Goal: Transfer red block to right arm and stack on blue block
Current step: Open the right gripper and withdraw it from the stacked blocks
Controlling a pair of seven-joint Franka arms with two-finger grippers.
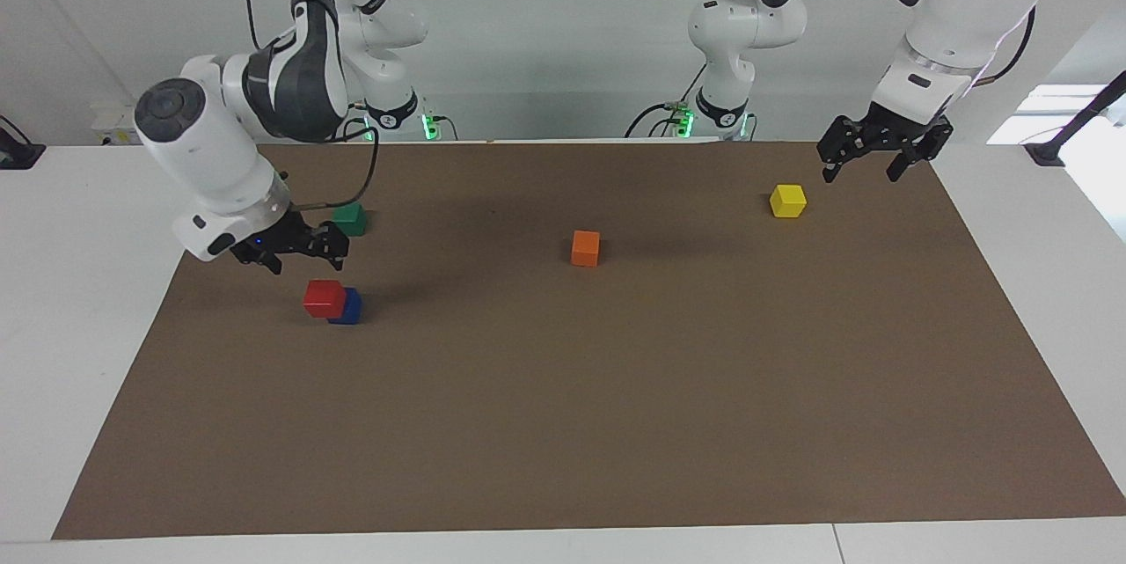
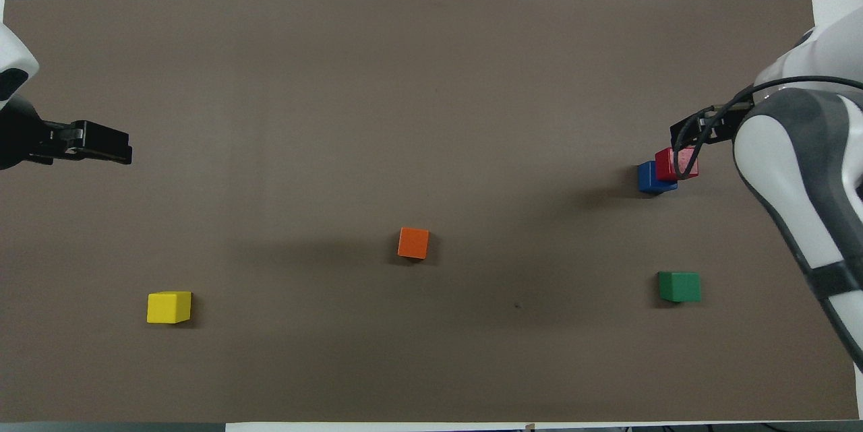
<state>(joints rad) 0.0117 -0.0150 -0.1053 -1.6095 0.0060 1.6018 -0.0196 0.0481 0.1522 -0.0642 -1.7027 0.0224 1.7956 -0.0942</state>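
Pretty clearly a robotics lab you were running there, not anybody's home or shop. You had two white jointed arms bolted at one end of a plain white table, with cables looping off them and little green status lights glowing at the bases. A flat brown mat covered the work surface, and all that sat on it were small plain coloured cubes like the yellow one and the orange one, which looked like test props. The bare pale wall and the fixed high cameras said test bench too.
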